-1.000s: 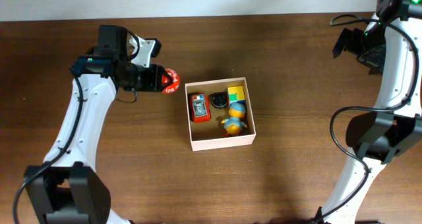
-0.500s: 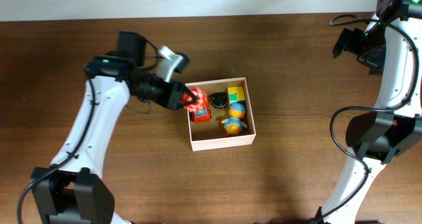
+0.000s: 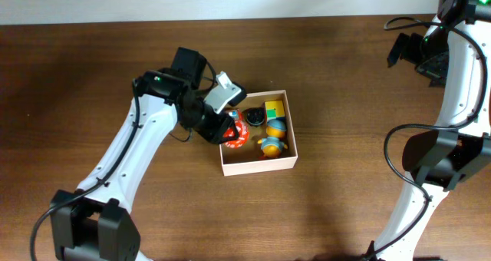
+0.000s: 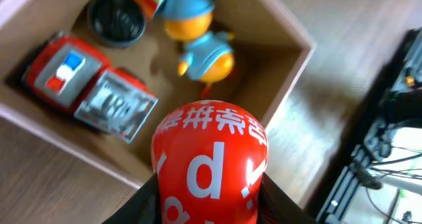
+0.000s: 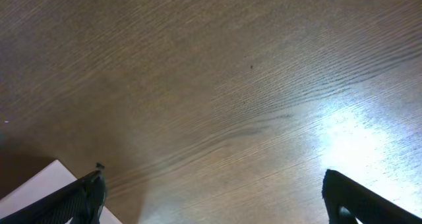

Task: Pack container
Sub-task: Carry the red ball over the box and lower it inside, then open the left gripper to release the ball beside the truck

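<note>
The container (image 3: 261,166) is a square shallow box with white walls and a tan inside, mid-table. It holds a red toy car (image 4: 86,85), a black round piece (image 4: 117,16), a yellow-and-green block (image 3: 274,107) and a blue-and-orange bird figure (image 4: 198,46). My left gripper (image 3: 232,127) is shut on a red ball-shaped toy with white lettering (image 4: 210,161) and holds it over the container's left side, above the car. My right gripper (image 5: 211,191) is open and empty over bare table at the far right back (image 3: 418,54).
The brown wooden table (image 3: 345,199) surrounds the container. A white edge (image 5: 39,184) shows at the lower left of the right wrist view. Black cables and a stand (image 4: 389,151) show beyond the table's edge in the left wrist view.
My left arm has carried the red toy rightward from the table left of the container to above the container's left side. The right arm has not moved.
</note>
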